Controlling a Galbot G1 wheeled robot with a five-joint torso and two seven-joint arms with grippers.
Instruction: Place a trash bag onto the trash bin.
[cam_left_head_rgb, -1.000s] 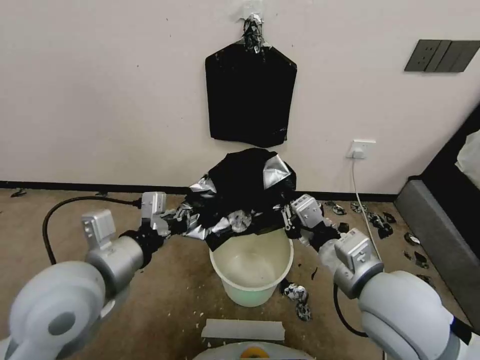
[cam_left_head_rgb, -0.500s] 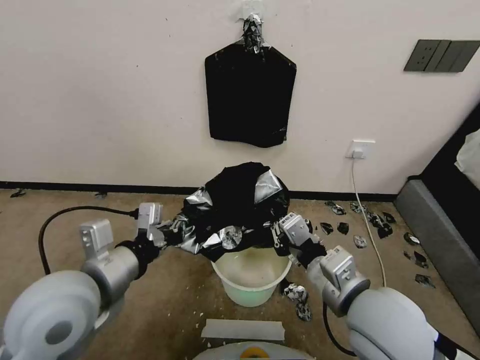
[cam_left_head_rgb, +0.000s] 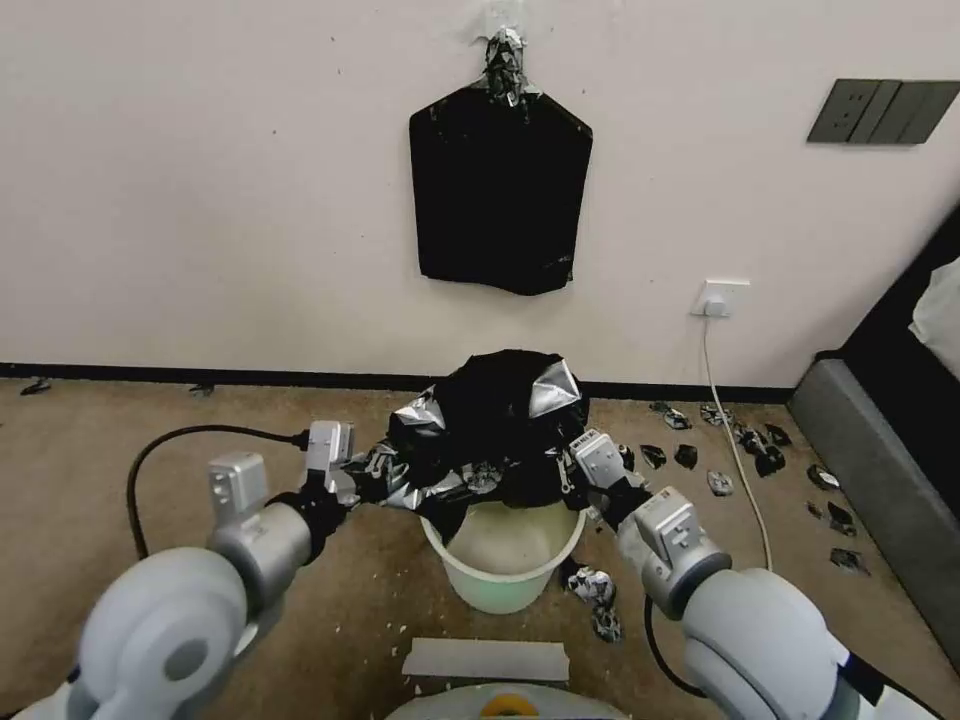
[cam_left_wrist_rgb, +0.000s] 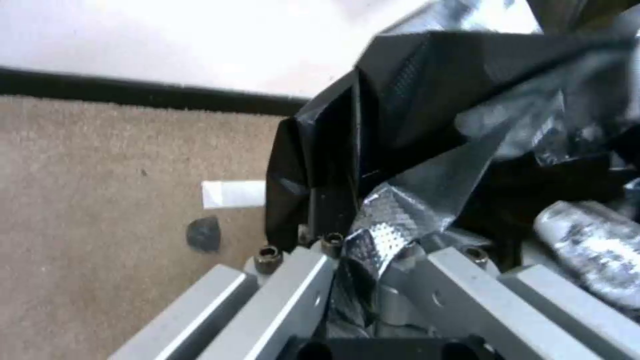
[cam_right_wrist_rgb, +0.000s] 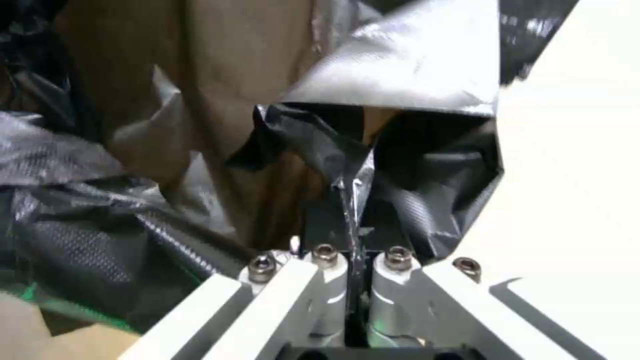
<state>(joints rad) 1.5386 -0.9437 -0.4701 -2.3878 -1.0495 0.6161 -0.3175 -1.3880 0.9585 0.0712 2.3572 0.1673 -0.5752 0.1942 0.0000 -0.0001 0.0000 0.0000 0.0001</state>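
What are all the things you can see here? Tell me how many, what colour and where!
trash bag: one, glossy black, held over the bin's far rim
trash bin: one, cream-white, on the carpet in front of the robot
bag pack: one, flat black, hanging on the wall
plastic scraps: several, black, scattered on the floor at right
wall socket: one, white, with a white cord
switch panel: one, dark grey, upper right wall
left gripper: shut on the bag's left edge
right gripper: shut on the bag's right edge
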